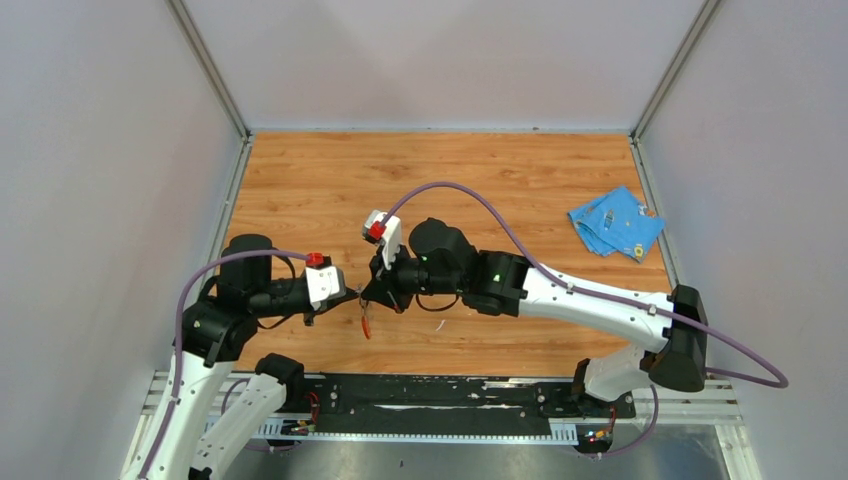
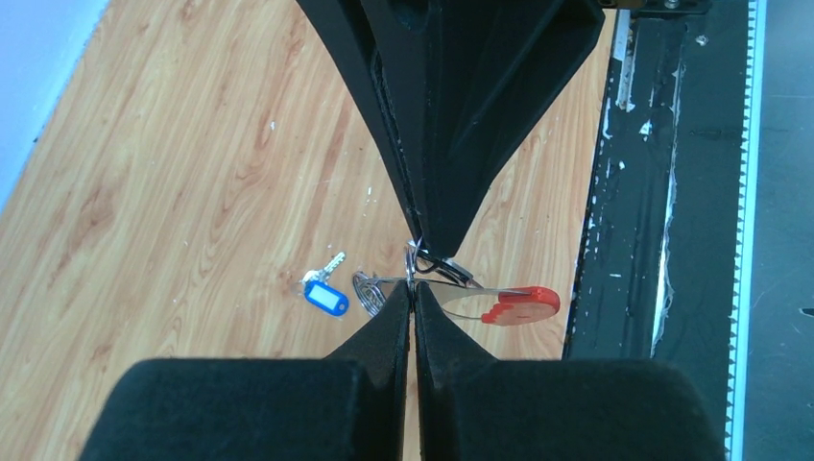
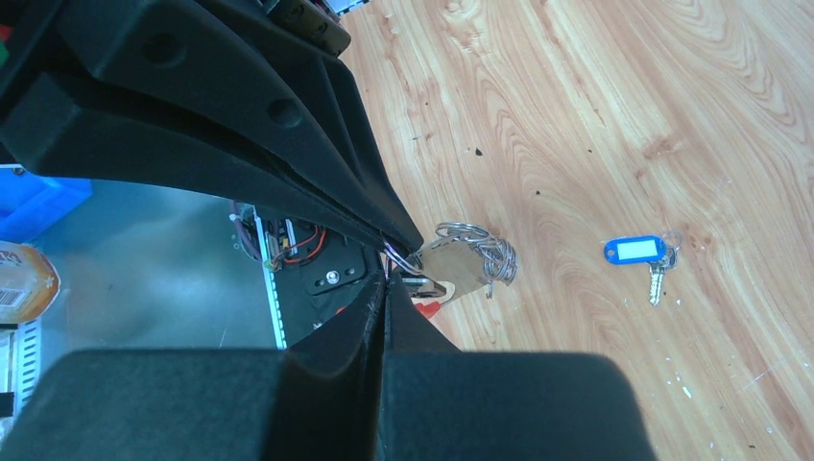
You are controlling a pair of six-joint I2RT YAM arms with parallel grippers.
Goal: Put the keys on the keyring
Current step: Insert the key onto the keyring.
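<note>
Left hand (image 2: 413,300) and right hand (image 3: 384,288) clamp shut on the keyring (image 2: 509,305) above the tabletop (image 2: 192,192); blue-headed key (image 2: 324,295) lies unthreaded nearby, the black-headed key (image 2: 447,267) possibly already on.

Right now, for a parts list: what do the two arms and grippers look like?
Both arms, left arm and right arm, have white links with black joints, and a purple cable loops along each. The left gripper and right gripper are black with wedge-shaped fingers tapering to points. Each wrist carries a white camera block with a red cap.
</note>
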